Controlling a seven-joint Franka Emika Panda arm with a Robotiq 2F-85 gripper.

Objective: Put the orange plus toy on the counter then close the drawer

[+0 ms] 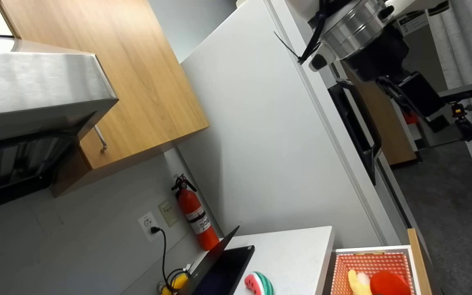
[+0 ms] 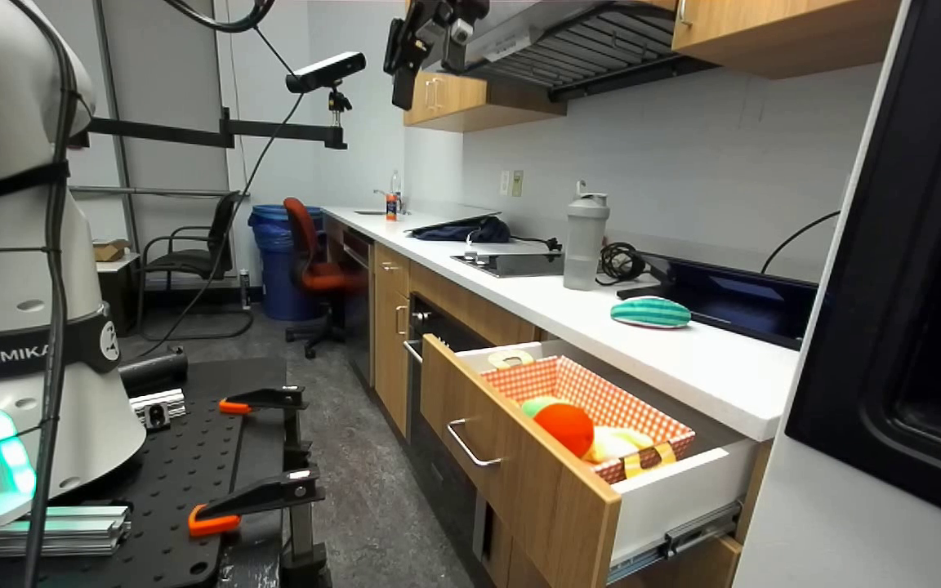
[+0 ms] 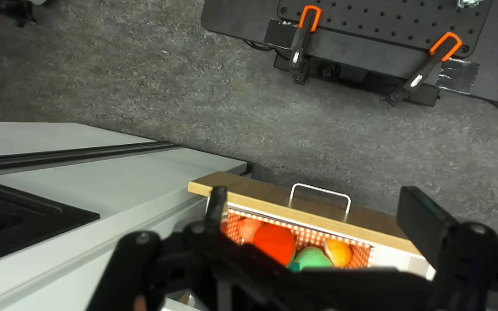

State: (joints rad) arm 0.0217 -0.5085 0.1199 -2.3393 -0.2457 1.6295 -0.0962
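1. The drawer (image 2: 536,490) stands pulled out from beneath the white tabletop (image 2: 724,376).
2. The orange plus toy (image 2: 564,429), round and red-orange, lies inside the drawer, in a checkered basket (image 2: 617,404).
3. A green toy (image 3: 312,259) and a yellow-orange toy (image 3: 338,252) share that basket in the drawer, both near the orange plus toy.
4. The jaws stand wide apart, well above the level of the drawer.
5. A watermelon-patterned toy (image 2: 650,312) lies on the tabletop, higher than the drawer.
6. A gray bottle (image 2: 585,241) stands upright on the tabletop, farther from the drawer.
7. A red fire extinguisher (image 1: 197,215) is by the wall, well apart from the drawer.
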